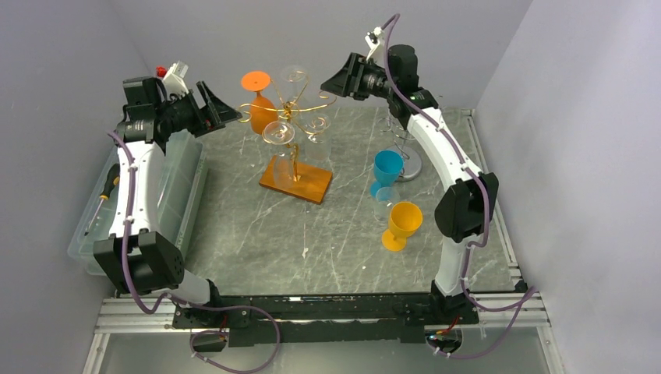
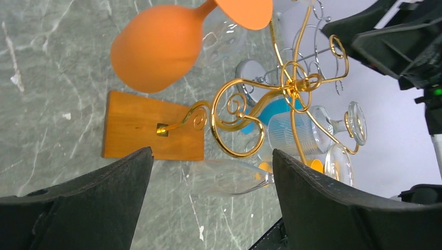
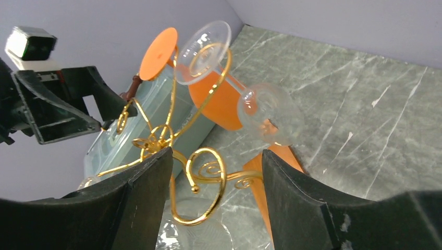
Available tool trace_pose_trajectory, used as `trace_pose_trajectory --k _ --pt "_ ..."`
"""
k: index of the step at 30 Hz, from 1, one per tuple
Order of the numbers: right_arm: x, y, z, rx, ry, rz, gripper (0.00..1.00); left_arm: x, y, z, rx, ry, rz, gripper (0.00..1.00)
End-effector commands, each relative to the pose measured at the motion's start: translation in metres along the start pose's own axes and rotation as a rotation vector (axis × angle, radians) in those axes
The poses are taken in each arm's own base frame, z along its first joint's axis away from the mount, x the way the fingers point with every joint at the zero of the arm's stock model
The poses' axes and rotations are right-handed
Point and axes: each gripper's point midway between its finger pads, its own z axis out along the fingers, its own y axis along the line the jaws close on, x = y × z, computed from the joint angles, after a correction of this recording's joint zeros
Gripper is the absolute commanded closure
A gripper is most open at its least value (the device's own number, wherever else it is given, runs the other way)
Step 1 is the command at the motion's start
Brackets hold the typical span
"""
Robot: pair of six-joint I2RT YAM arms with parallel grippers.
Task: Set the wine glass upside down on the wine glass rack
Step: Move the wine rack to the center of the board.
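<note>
two sets of jaws parted and empty: left gripper (image 2: 211, 159) and right gripper (image 3: 216, 153), facing each other across the wine glass rack (image 1: 290, 117). just ahead of the right gripper, clear wine glass (image 3: 271, 114) hung upside down, foot caught in a gold loop, bowl tilted low. just beyond it, orange glass (image 3: 216, 101) hung likewise. behind and below the right gripper, upright on the table (image 1: 234, 234): blue glass (image 1: 387, 170), yellow glass (image 1: 404, 222).

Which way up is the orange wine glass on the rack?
Upside down: the orange wine glass hangs from the gold rack, foot disc on top, bowl below.
</note>
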Motion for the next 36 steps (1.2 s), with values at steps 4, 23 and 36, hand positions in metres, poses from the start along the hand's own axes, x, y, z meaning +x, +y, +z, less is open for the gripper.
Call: trace_pose_trajectory --k 4,23,36 --pt "0.004 -0.001 0.0 -0.022 0.002 0.016 0.37 -0.009 -0.024 0.001 0.152 -0.062 0.037 0.09" --pt "0.009 0.019 -0.01 -0.089 -0.004 0.073 0.63 -0.004 -0.041 0.02 0.253 -0.054 0.037 0.39" --pt "0.003 0.028 -0.013 -0.107 -0.01 0.067 0.74 -0.001 -0.048 0.024 0.279 -0.041 0.008 0.8"
